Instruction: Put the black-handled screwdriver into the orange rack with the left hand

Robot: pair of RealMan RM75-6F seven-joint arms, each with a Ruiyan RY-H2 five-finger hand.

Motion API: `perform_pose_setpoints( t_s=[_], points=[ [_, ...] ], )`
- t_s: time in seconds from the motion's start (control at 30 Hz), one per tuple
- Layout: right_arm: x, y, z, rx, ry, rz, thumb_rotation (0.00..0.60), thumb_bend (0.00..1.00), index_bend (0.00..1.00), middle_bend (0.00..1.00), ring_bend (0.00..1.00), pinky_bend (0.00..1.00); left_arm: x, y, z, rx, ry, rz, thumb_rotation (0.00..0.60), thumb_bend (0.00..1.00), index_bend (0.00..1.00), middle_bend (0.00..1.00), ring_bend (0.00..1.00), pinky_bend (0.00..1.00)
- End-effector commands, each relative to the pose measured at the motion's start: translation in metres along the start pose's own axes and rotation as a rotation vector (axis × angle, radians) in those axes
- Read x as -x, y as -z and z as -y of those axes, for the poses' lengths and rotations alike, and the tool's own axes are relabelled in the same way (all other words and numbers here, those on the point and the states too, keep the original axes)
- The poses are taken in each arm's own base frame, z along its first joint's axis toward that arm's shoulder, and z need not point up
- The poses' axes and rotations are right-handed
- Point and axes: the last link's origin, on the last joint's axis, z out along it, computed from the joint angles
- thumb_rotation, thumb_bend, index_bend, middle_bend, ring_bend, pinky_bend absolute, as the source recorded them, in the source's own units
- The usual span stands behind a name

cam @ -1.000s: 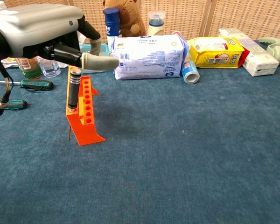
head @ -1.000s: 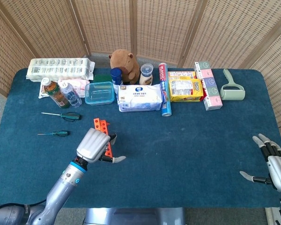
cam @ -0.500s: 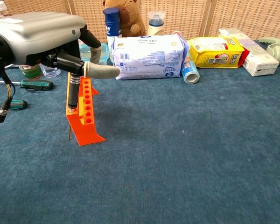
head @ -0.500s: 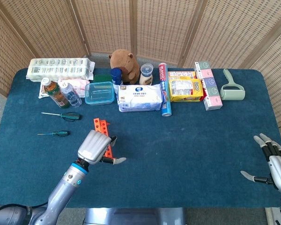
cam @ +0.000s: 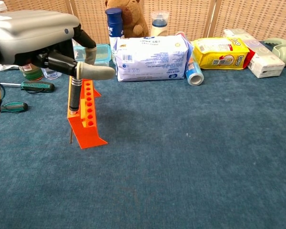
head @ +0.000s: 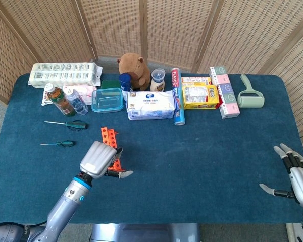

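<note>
Screwdriver (cam: pixel 75 92) stands in the rack (cam: pixel 85 113), front hole. Left hand (cam: pixel 40 40) above the handle; grip unclear. Right hand (head: pixel 293 174) open, idle. Risk: a dragging finger tips rack over.

Head view: high above the near edge, looking steeply down over the whole blue table (head: pixel 192 151) to the wicker screen (head: pixel 141 25) behind. Chest view: low, close to the cloth, facing slantwise down toward the back row (far less of the table shows). Both share the orange rack (head: pixel 111 143) (cam: pixel 86 114), left hand (head: pixel 98 160) (cam: pixel 35 33) and wipes pack (head: pixel 151 105) (cam: pixel 150 57).
</note>
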Motion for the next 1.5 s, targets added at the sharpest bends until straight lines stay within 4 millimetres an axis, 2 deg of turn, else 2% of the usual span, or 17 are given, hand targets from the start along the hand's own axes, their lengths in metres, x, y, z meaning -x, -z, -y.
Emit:
perform_pose_setpoints(
  t_s=[0.03, 0.53, 0.77, 1.17, 1.5],
  points=[
    [0.0, 0.0, 0.0, 0.0, -0.001, 0.001, 0.413, 0.0, 0.04, 0.0, 0.0, 0.0, -0.002, 0.002, 0.002, -0.01, -0.001, 0.0, 0.0, 0.0, 0.55, 0.99, 1.0, 1.0],
    [0.001, 0.0, 0.001, 0.002, 0.003, 0.001, 0.413, 0.0, 0.04, 0.0, 0.0, 0.0, -0.013, 0.02, 0.006, -0.019, 0.019, 0.029, 0.0, 0.0, 0.55, 0.99, 1.0, 1.0],
    [0.0, 0.001, 0.001, 0.002, 0.001, 0.0, 0.411, 0.0, 0.04, 0.0, 0.0, 0.0, -0.023, 0.015, 0.008, -0.004, 0.033, -0.058, 0.0, 0.0, 0.55, 0.99, 1.0, 1.0],
    [-0.001, 0.0, 0.0, 0.004, -0.002, -0.003, 0.412, 0.0, 0.04, 0.0, 0.0, 0.0, -0.012, 0.009, 0.014, -0.036, 0.019, -0.026, 0.0, 0.0, 0.55, 0.99, 1.0, 1.0],
    [-0.001, 0.001, 0.0, 0.003, -0.003, -0.002, 0.41, 0.0, 0.04, 0.0, 0.0, 0.0, -0.015, 0.018, 0.009, -0.052, 0.014, 0.035, 0.0, 0.0, 0.55, 0.99, 1.0, 1.0]
  ],
)
